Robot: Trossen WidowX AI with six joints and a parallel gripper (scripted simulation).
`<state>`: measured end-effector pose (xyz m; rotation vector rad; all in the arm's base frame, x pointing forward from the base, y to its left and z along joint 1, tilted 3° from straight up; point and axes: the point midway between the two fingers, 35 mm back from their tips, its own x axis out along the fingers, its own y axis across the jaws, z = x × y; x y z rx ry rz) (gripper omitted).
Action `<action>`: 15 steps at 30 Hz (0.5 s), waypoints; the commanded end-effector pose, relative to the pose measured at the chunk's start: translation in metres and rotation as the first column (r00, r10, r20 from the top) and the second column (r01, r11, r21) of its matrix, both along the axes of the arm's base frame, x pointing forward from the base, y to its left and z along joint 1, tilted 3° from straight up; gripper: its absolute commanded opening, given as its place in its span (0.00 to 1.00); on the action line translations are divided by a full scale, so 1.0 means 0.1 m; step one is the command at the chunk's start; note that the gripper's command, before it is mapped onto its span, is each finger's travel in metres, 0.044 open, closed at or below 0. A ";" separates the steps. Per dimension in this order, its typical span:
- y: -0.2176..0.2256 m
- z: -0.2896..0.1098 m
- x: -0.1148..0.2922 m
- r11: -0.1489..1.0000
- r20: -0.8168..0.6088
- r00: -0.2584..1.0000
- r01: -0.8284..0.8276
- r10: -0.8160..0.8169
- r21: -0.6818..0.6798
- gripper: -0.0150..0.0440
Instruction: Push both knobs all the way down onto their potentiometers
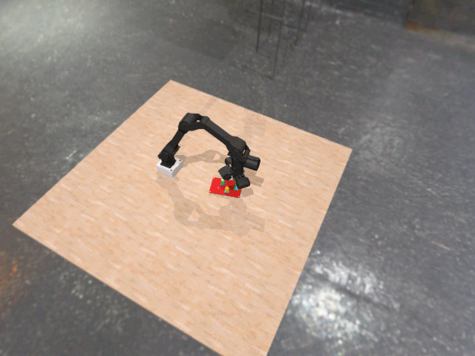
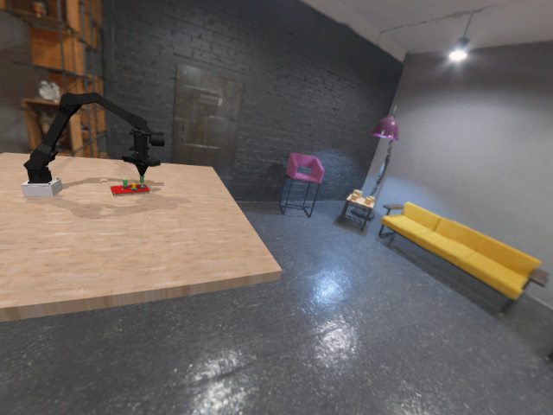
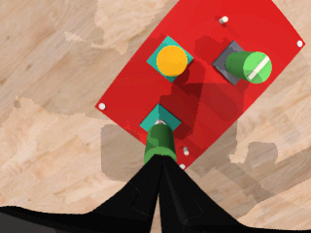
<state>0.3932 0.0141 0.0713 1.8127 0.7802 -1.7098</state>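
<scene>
The red circuit board (image 1: 214, 189) (image 2: 117, 190) (image 3: 125, 93) stands on the table. A green knob (image 2: 142, 179) (image 3: 159, 138) stands over a teal potentiometer (image 3: 168, 116), with a bit of bare shaft between them. My gripper (image 2: 142, 175) (image 3: 160, 161) is shut and empty, its fingertips at this knob's top; whether they touch is hard to tell. Another green knob (image 1: 222, 182) (image 2: 124, 182) (image 3: 257, 67), with a white line, stands over a grey potentiometer (image 3: 222, 62); no shaft shows. An orange knob (image 1: 227, 188) (image 2: 134, 185) (image 3: 172, 60) sits low over a teal potentiometer (image 3: 154, 59).
Small pale pins (image 3: 224, 19) (image 3: 186, 151) stick up from the board, and white dots (image 3: 101, 106) (image 3: 299, 44) mark its corners. The arm's white base (image 1: 168, 167) (image 2: 41, 188) stands on the wooden table (image 1: 153, 245) (image 2: 134, 250).
</scene>
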 end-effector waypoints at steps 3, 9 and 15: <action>0.00 -0.07 0.01 1.000 -0.002 1.000 0.004 -0.004 -0.004 0.25; 0.00 -0.10 0.01 1.000 -0.002 1.000 0.004 -0.004 -0.004 0.25; 0.00 -0.13 0.01 1.000 -0.002 1.000 0.004 -0.004 -0.004 0.25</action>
